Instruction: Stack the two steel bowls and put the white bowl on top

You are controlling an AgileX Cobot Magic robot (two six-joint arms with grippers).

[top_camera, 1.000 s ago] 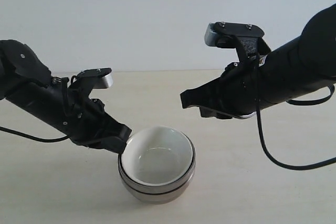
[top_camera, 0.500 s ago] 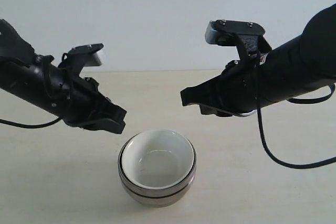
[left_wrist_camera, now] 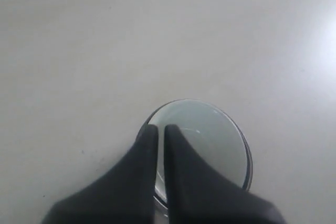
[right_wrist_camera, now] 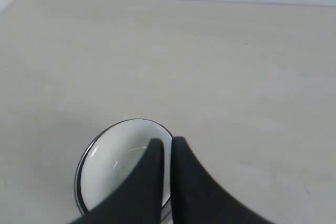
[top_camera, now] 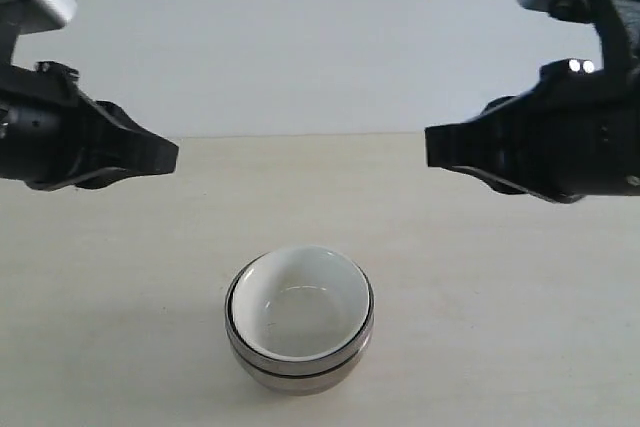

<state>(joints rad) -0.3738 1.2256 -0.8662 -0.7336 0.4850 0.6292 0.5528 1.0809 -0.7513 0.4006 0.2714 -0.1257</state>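
The glossy white bowl (top_camera: 300,299) sat nested inside the two shiny steel bowls (top_camera: 300,371), whose rims showed as stacked bands beneath its lip, the whole stack resting near the front middle of the pale table (top_camera: 500,277). The left gripper (top_camera: 172,153) and right gripper (top_camera: 430,146) hung above and well apart from the stack on either side. Each had its fingers pressed almost together around a thin slit, holding and touching nothing.
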